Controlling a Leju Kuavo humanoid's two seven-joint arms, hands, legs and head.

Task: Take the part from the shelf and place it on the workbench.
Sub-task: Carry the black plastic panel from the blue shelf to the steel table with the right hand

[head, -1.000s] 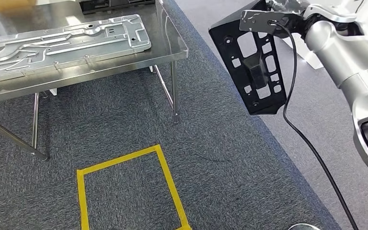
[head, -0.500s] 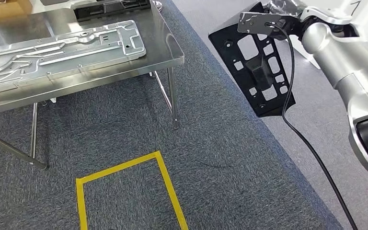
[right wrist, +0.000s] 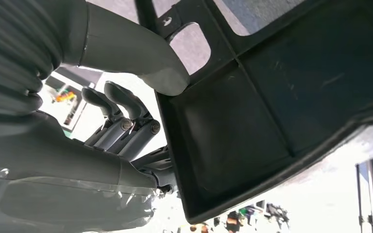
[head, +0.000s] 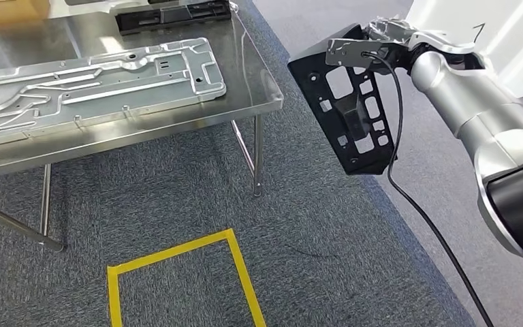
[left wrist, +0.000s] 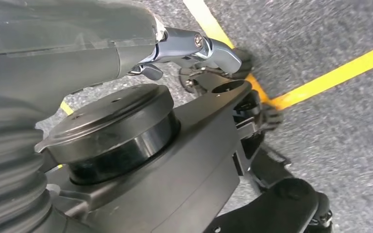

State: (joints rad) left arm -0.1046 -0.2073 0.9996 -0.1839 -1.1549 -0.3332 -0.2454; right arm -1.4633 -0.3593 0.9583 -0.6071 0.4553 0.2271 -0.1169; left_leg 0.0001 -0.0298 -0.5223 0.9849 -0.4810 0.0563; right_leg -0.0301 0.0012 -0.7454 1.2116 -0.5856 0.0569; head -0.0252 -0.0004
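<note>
My right hand [head: 388, 30] holds a black plastic part [head: 344, 105] with several cutouts by its upper edge. The part hangs tilted in the air just right of the steel workbench [head: 245, 75], close to its near right corner. In the right wrist view the thumb [right wrist: 160, 73] presses on the inside of the part [right wrist: 252, 111], while the darker fingers [right wrist: 121, 107] curl behind its rim. My left hand [left wrist: 194, 41] hangs low over the carpet with its fingers stretched out and nothing in them.
A large silver metal plate [head: 95, 75] covers most of the workbench, and a long black part [head: 170, 13] lies at its far edge. A cardboard box [head: 7, 10] stands at the far left. Yellow tape [head: 177, 252] marks the carpet. A black cable [head: 415, 211] hangs from my right wrist.
The whole view has shifted, so the camera moved. The gap between the held black part and the workbench's corner has narrowed.
</note>
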